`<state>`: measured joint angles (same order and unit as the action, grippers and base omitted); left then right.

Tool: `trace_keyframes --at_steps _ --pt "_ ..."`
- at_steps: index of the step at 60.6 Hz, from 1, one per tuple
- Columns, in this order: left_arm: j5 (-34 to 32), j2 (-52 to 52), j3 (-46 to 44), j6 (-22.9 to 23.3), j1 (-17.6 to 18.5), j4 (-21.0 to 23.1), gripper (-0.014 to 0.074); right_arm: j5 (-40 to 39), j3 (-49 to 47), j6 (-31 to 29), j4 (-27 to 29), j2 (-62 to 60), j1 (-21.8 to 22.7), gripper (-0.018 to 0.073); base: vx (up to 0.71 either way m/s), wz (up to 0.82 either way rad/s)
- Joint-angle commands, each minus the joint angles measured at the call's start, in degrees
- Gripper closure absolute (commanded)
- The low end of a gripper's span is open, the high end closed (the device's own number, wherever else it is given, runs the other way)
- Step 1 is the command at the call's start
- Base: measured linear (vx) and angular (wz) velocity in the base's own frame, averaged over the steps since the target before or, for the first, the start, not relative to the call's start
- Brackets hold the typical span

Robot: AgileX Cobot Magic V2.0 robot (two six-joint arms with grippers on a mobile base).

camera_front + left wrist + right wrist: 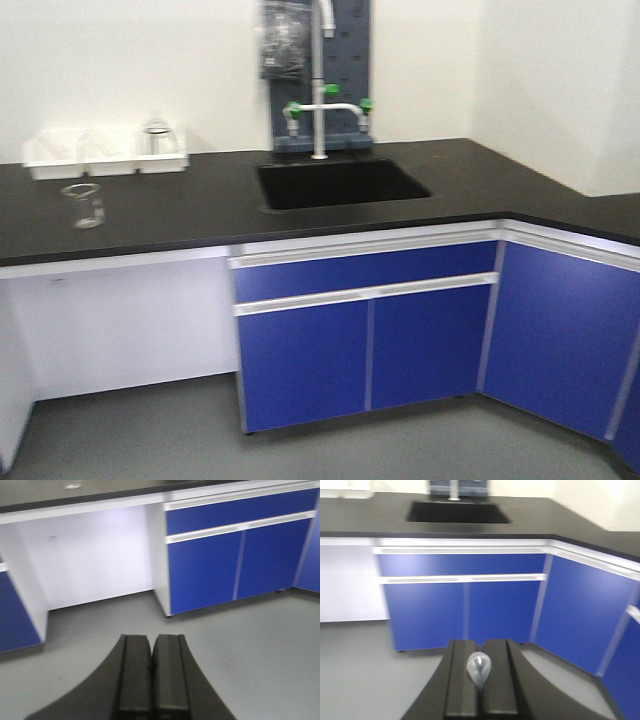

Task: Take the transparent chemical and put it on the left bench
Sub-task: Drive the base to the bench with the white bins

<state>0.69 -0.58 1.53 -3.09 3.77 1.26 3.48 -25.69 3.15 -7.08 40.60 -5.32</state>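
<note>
The right gripper [480, 647] is clamped on a clear dropper [478, 666], while the left gripper [151, 641] is closed and empty before blue cabinets [205, 575].

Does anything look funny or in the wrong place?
No. The right gripper pinches only a clear dropper bulb, away from the clear beaker standing on the black bench. Nothing looks spilled.

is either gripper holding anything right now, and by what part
The right gripper pinches a clear dropper pipette just below its bulb, which shows between the closed jaws. The left gripper is shut on nothing.
</note>
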Motion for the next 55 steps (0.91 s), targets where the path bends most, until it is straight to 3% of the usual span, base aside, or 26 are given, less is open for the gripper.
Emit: trace_keyframes --at_steps 1,55 --pt "-4.5 -1.1 0.9 0.4 0.1 0.0 0.06 -4.2 -1.7 -0.3 -0.4 -0.3 0.3 0.0564 -0.02 0.66" --pt "-4.5 -1.1 0.9 0.4 0.1 0.0 0.06 -4.1 -1.7 -0.3 -0.4 -0.3 0.3 0.0564 0.13 0.66"
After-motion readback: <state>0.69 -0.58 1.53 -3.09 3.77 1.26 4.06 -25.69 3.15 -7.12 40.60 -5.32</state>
